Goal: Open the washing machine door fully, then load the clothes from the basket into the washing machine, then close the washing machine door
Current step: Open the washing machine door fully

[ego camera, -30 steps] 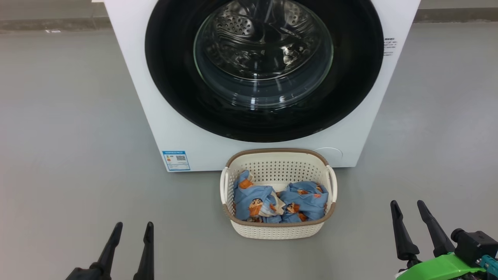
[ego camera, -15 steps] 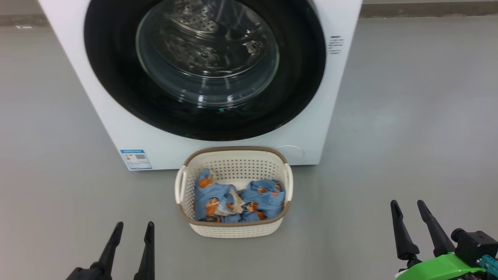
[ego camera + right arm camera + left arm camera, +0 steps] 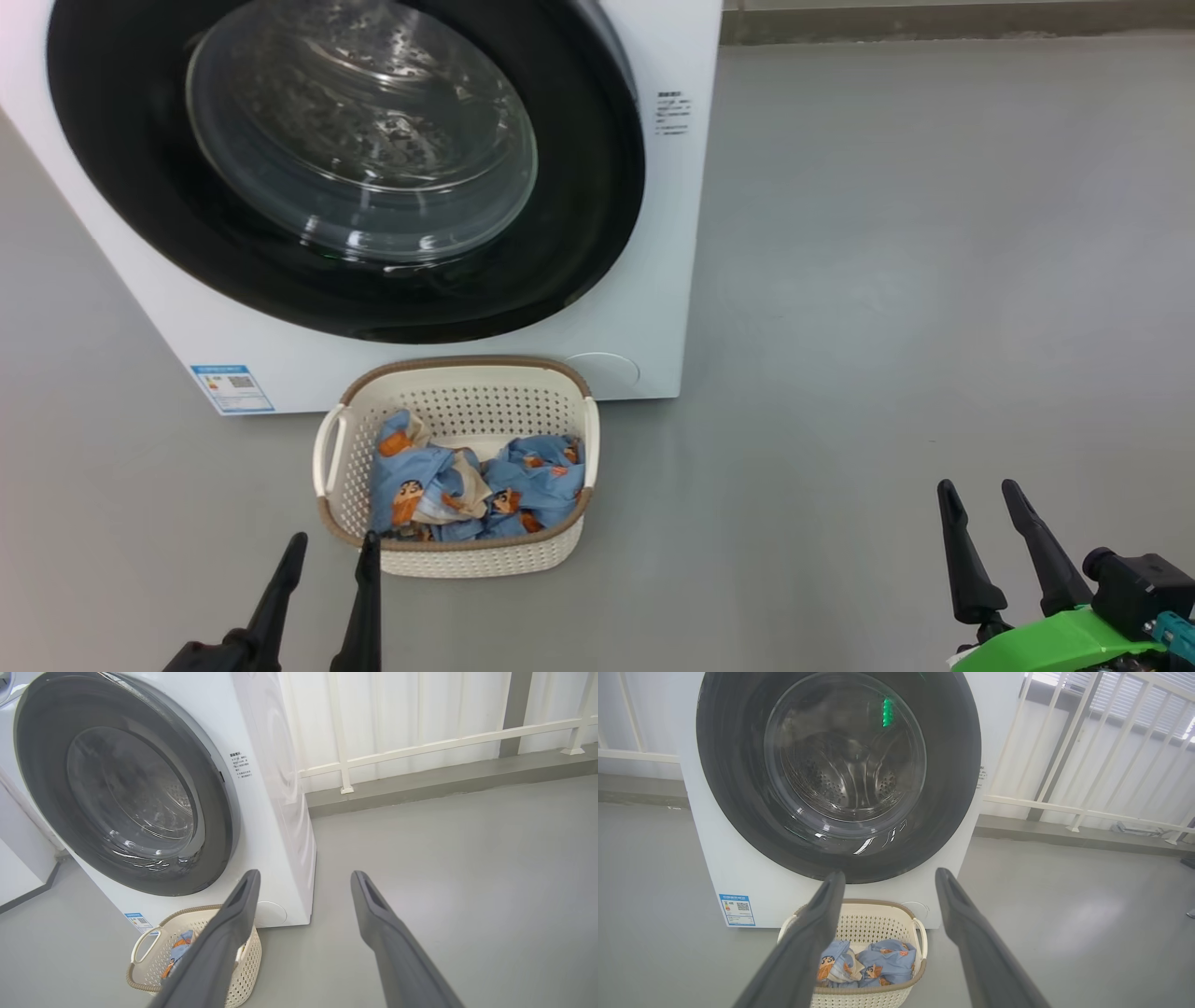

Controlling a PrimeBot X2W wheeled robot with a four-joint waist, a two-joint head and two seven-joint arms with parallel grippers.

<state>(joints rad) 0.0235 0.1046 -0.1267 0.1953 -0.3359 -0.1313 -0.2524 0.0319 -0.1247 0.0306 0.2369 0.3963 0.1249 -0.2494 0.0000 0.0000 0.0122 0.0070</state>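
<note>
The white washing machine stands at the upper left of the head view. Its round black-rimmed door lies shut against the front. On the floor before it sits the cream basket holding light blue clothes. My left gripper is open, low beside the basket's near left corner. Well right of the basket my right gripper is open over bare floor. Both are empty.
Grey floor stretches wide to the right of the machine. A white railing and a low kerb run behind it. Another white unit stands beyond the machine in the right wrist view.
The head camera has turned right, so machine and basket slide left in the picture. Both grippers stay open in nearly the same spots; door still shut.
</note>
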